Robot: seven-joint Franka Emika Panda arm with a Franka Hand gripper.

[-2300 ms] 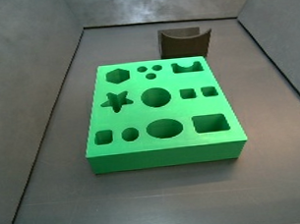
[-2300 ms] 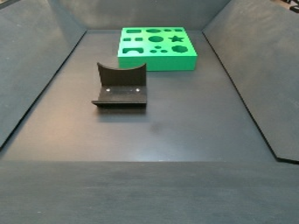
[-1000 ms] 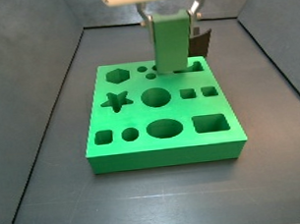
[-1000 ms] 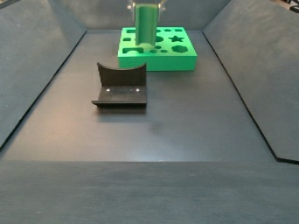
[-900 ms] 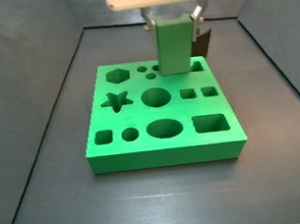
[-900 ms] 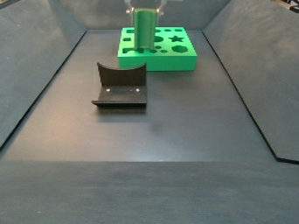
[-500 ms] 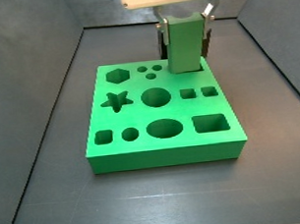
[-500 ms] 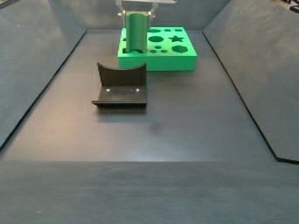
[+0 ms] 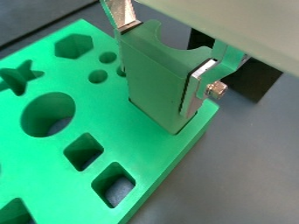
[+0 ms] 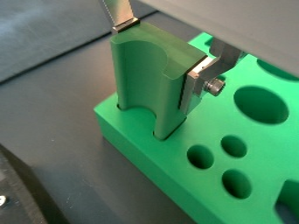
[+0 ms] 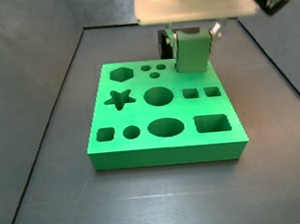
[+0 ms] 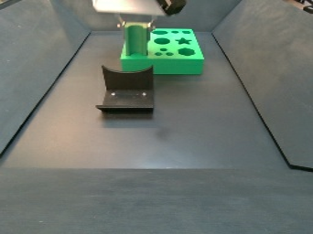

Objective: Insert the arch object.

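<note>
My gripper (image 11: 193, 39) is shut on a tall green arch block (image 11: 195, 53) with a semicircular notch along one side. It holds the block upright at the far edge of the green board (image 11: 157, 155). In both wrist views the silver fingers (image 9: 201, 85) (image 10: 197, 86) clamp the block (image 9: 158, 83) (image 10: 146, 79), and its lower end stands in the arch-shaped hole near the board's (image 10: 131, 127) edge. No small dark arch block shows anywhere. In a side view the gripper (image 12: 134, 41) stands at the board's (image 12: 184, 64) near left corner.
The dark fixture (image 12: 124, 90) stands on the floor in front of the board; part of it also shows in a wrist view (image 9: 251, 83). The board (image 9: 152, 162) has star, round, square and hexagon holes. Sloping dark walls ring the floor.
The gripper came into view with the green arch block, moved to the board's far edge and lowered the block into the arch-shaped hole.
</note>
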